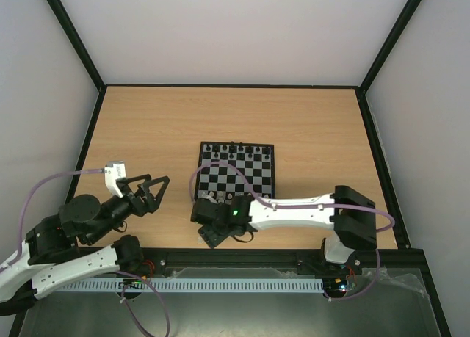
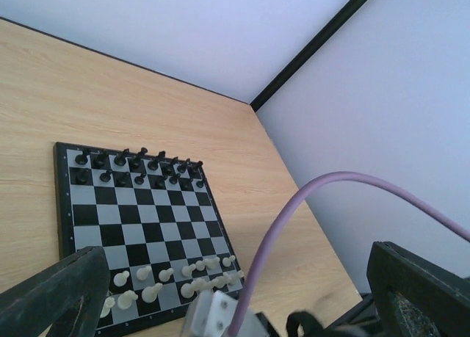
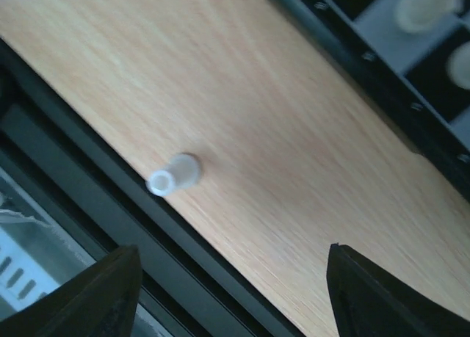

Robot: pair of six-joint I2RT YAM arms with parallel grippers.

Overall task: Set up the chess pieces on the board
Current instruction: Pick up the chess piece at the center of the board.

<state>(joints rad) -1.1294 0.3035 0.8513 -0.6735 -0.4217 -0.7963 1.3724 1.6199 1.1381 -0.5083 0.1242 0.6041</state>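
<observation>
Resting on the table (image 3: 294,168) near the board (image 3: 382,76), one white chess piece (image 3: 175,177).

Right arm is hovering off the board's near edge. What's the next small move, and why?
Probably lower the right gripper onto the white piece and close. That piece stands upright on the table, off the board, just ahead of the open, empty jaws.

Top camera looks down from behind; left wrist sees the board (image 2: 147,219) obliquely; right wrist, close, seemingly its rim.
</observation>
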